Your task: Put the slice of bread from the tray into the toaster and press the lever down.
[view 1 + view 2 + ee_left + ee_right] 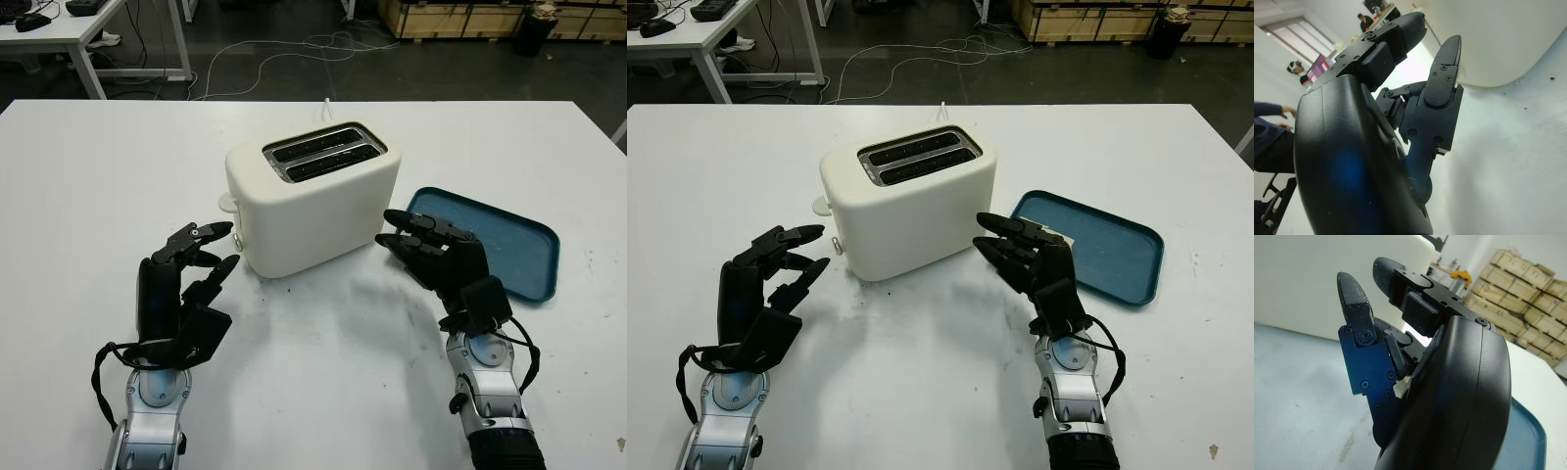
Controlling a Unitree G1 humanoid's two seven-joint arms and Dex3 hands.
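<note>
A cream two-slot toaster (313, 201) stands mid-table, its slots (323, 152) dark inside. A small white lever tab (228, 203) sticks out of its left end. To its right lies a blue tray (519, 245) with a slice of bread partly showing behind my right hand. My left hand (208, 250) hovers open just left of the toaster's lever end, fingertips pointing at it, holding nothing. My right hand (411, 238) is open between the toaster's right end and the tray's near corner, partly covering that corner. The toaster wall (1508, 44) looms close in the left wrist view.
The white table (98, 176) stretches wide on both sides and in front. A white cable (323, 106) runs off the far edge behind the toaster. Desks stand at the back left, wooden crates (470, 15) at the back right. People (1268, 127) appear far off in the left wrist view.
</note>
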